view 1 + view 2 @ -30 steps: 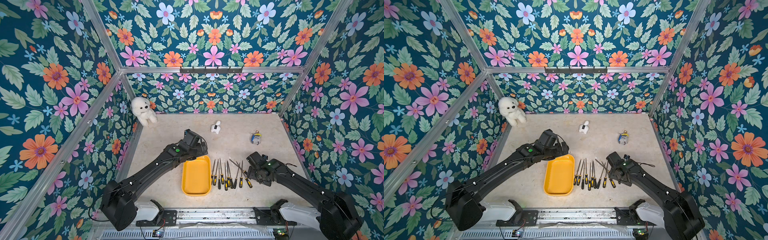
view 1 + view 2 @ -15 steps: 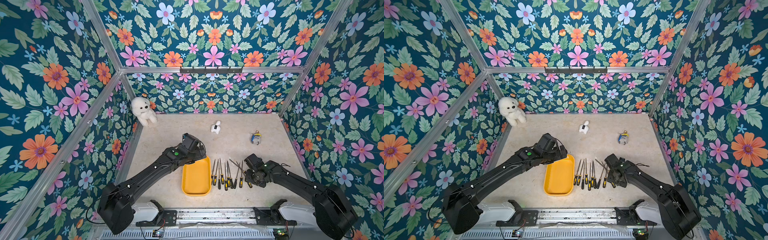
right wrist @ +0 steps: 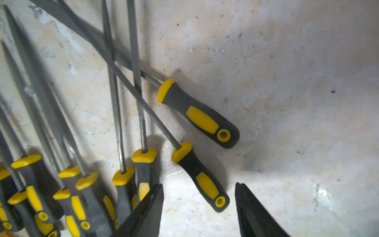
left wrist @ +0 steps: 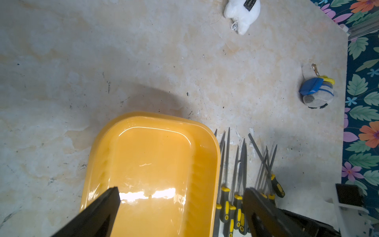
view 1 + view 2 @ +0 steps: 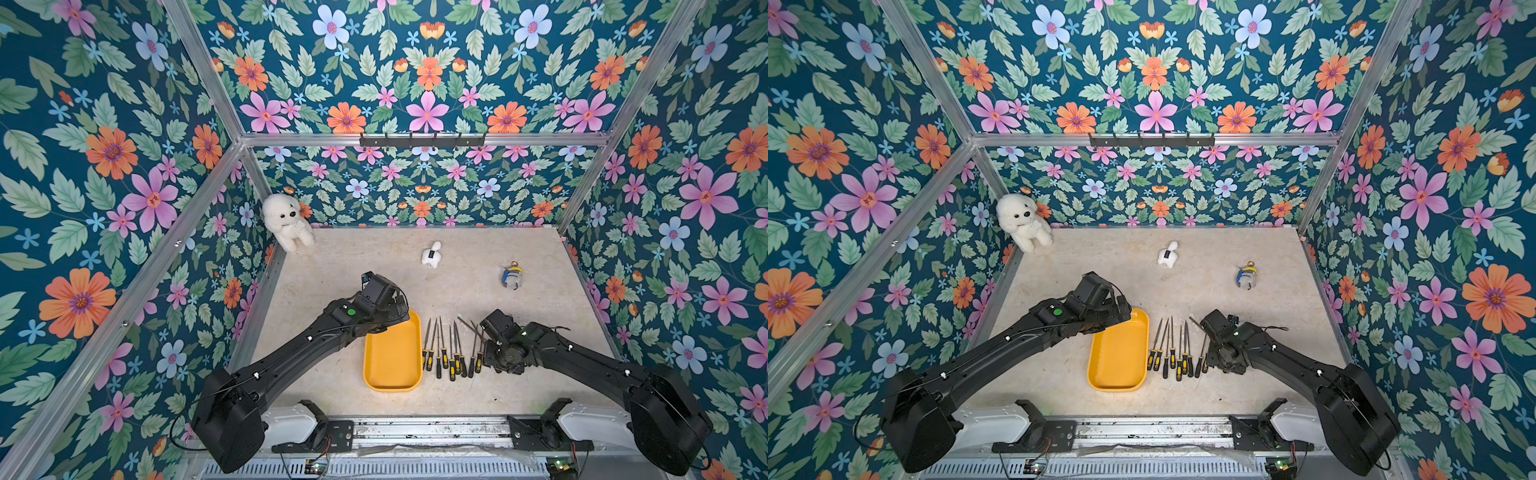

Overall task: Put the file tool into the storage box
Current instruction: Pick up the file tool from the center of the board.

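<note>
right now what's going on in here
The job is to move files into a yellow tray. The tray is empty, and the files lie in a row beside it. The right gripper is low over the outer files, its jaws open on either side of one handle but not closed on it. The left gripper hovers open over the tray's far end, holding nothing.

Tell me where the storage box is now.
In both top views the storage box lies centre-front on the table, its far end under the left gripper, the files beside it on the right.
</note>
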`<state>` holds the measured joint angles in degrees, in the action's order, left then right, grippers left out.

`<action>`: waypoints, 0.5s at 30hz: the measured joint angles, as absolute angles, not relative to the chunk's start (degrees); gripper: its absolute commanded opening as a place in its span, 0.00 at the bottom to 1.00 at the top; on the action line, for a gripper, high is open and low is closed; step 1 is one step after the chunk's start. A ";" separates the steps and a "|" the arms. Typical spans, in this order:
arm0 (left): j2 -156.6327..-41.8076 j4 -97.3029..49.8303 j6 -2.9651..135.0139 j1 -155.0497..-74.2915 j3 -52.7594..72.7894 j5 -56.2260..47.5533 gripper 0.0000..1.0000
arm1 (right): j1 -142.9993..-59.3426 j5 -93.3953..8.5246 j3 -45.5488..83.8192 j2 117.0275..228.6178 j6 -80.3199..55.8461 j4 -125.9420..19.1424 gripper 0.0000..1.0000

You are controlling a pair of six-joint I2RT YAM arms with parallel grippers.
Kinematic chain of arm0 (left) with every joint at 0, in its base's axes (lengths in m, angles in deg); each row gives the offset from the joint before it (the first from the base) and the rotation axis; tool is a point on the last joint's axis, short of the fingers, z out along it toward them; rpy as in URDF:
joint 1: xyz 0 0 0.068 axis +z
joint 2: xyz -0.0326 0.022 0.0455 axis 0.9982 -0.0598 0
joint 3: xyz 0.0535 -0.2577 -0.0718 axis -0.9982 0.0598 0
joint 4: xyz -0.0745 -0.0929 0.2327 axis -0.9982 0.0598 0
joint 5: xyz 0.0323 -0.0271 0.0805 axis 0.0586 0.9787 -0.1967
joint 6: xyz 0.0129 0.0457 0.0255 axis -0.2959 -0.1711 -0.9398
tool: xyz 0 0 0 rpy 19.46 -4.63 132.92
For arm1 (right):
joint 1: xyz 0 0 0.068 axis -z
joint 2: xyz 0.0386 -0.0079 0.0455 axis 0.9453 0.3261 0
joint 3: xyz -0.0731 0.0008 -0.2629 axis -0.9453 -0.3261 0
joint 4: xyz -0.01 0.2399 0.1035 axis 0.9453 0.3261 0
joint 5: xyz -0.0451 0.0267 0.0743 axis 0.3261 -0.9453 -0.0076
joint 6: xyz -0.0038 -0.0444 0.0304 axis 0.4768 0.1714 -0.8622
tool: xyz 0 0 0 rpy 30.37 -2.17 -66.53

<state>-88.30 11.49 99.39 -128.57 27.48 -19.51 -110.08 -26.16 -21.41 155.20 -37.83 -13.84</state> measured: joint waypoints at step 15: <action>-87.21 10.20 99.39 -128.57 30.59 -19.46 1.00 | -110.30 -25.66 -20.78 162.83 -37.55 -15.26 0.42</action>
